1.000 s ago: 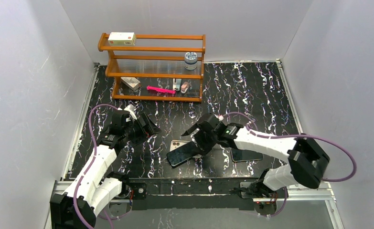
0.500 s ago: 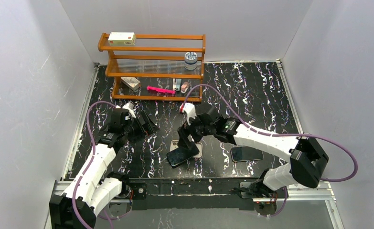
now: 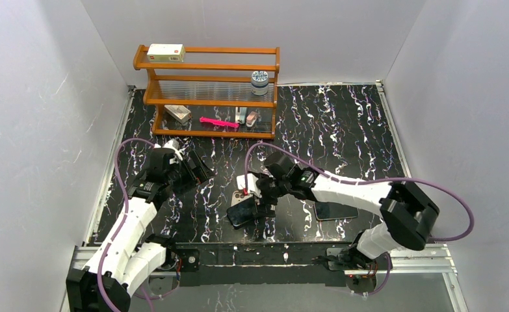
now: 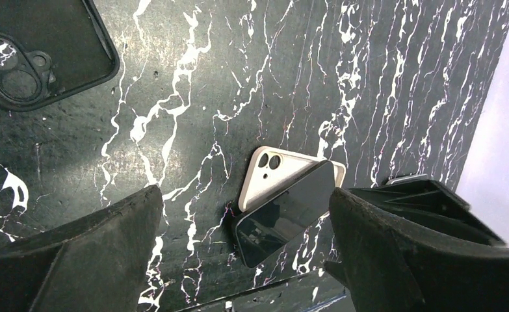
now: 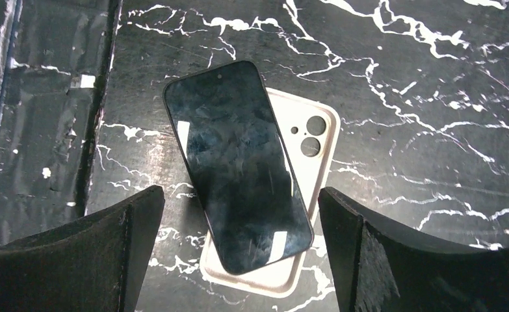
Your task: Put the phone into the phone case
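The phone (image 5: 238, 162), with a dark glossy screen, lies skewed across a cream phone case (image 5: 303, 136) that has two camera holes. One end of the phone overhangs the case rim. Both also show in the top view, the phone (image 3: 244, 212) and the cream case (image 3: 237, 196). My right gripper (image 5: 238, 247) is open above the phone, one jaw on each side, touching nothing. A black phone case (image 4: 43, 45) lies flat near my left gripper (image 4: 245, 214), which is open and empty. The left wrist view also shows the phone (image 4: 284, 218).
A second dark phone (image 3: 335, 210) lies flat to the right of the right gripper (image 3: 257, 198). A wooden rack (image 3: 206, 91) at the back holds a box, a jar and small items. White walls close in both sides. The left gripper (image 3: 196, 170) hovers left of centre.
My right gripper has turned a long way round over the phone with its jaws open. The phone and cream case have stayed put. The left arm has barely moved.
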{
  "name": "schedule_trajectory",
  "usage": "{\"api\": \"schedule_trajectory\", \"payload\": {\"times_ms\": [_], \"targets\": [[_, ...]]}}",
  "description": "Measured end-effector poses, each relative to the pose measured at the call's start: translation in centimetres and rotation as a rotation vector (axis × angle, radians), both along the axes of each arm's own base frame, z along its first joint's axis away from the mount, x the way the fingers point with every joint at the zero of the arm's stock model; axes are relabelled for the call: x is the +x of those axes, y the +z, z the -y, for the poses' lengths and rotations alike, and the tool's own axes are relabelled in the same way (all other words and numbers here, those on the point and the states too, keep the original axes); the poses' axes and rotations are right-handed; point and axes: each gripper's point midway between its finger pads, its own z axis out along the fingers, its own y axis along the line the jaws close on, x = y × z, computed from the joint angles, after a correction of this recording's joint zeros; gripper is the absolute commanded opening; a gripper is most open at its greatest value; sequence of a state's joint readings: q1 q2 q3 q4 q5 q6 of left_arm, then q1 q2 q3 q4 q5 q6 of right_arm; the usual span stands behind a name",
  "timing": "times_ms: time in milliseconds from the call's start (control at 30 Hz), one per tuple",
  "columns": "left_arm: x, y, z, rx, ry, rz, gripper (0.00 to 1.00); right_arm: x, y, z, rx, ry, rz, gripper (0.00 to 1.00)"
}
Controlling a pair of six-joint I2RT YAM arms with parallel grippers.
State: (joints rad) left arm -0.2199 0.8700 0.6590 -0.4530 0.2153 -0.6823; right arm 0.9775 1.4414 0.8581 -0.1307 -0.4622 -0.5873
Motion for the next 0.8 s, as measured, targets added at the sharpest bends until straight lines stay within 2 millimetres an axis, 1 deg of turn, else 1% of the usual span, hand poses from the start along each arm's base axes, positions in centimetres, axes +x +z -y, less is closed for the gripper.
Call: {"api": "schedule_trajectory", "payload": {"times_ms": [100,233,367,600,700,800], "targets": [[-0.1,-0.2,0.0,-0.015,0.019,0.006,0.97,0.0,-1.3,-0.6,-0.002,0.067,0.027,0.96],[-0.3,-0.8,0.0,-0.026,0.036,-0.009,0.97,0.1,-2.8,-1.5,-0.001,0.115,0.048,0.95],[-0.4,-0.9,0.0,-0.037,0.048,-0.011,0.96,-0.3,-4.7,-1.9,-0.026,0.157,0.04,0.95],[-0.2,-0.8,0.2,-0.051,0.051,-0.007,0.95,-1.3,-5.9,-2.9,-0.048,0.214,0.049,0.94],[-0.1,-0.7,0.3,-0.057,0.052,-0.003,0.94,-1.5,-6.3,-3.2,-0.057,0.221,0.076,0.89],[-0.1,-0.7,0.3,-0.059,0.055,-0.002,0.94,-1.4,-6.5,-3.6,-0.057,0.221,0.1,0.81]]}}
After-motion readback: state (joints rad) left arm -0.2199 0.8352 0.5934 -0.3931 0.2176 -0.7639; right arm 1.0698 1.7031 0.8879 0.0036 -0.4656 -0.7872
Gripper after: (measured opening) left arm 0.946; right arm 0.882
